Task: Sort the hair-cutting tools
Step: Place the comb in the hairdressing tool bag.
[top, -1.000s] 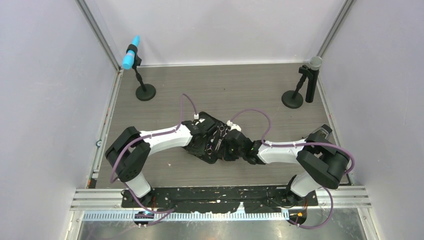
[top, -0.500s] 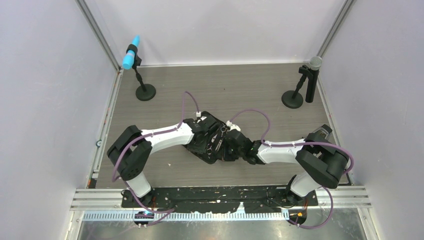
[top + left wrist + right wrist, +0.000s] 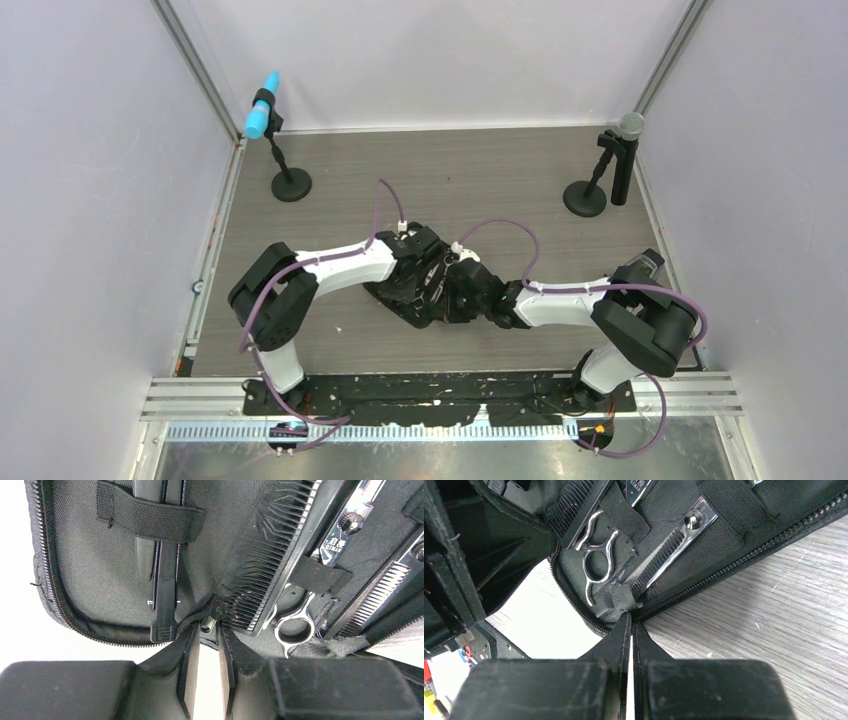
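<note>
The black zip case (image 3: 398, 300) lies open at mid-table, and both grippers meet over it. Strapped inside it are a black comb (image 3: 287, 555), silver scissors (image 3: 296, 626) with ring handles, toothed thinning scissors (image 3: 380, 595) and black clips (image 3: 167, 580) under an elastic band. My left gripper (image 3: 209, 630) stands open by a narrow gap at the case's zip edge, with a small zip pull (image 3: 207, 625) at its tips by the comb's end. My right gripper (image 3: 630, 617) is shut on a crumpled fold of the case's rim (image 3: 615, 602), beside the scissors' ring (image 3: 596, 570).
A microphone with a blue head (image 3: 263, 118) stands on a round base at the back left. A grey-headed one (image 3: 622, 150) stands at the back right. Wood-grain table (image 3: 774, 605) lies to the right of the case. Metal rails line the table's sides.
My left arm has slid rightward, further over the case, and its jaws have parted a little. The right arm and the case have stayed put.
</note>
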Controlling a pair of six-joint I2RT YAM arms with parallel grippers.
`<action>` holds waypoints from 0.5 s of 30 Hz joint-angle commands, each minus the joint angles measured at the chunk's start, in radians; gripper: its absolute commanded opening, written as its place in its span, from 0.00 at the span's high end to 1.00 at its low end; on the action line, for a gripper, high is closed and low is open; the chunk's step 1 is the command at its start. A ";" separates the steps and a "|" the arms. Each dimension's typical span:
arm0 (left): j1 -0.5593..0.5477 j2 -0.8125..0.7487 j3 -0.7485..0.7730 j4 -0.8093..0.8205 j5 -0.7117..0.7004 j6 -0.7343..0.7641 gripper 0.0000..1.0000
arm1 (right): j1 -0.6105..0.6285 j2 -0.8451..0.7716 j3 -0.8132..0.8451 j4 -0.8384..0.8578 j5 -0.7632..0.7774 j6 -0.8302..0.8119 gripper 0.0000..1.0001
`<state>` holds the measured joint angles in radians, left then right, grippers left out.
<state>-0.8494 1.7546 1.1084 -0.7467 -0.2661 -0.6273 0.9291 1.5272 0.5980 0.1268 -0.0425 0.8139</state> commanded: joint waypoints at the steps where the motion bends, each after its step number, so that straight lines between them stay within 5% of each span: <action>1: 0.025 0.042 0.030 -0.006 -0.013 -0.011 0.76 | 0.007 0.002 0.008 -0.012 -0.031 -0.025 0.95; 8: 0.026 0.026 0.033 -0.031 -0.048 -0.025 0.64 | 0.007 0.005 0.008 -0.001 -0.044 -0.031 0.95; 15: 0.026 0.060 0.048 -0.023 -0.017 -0.010 0.65 | 0.006 0.004 0.007 0.004 -0.051 -0.032 0.95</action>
<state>-0.8333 1.7756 1.1366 -0.7918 -0.2745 -0.6430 0.9291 1.5272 0.5980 0.1310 -0.0582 0.7990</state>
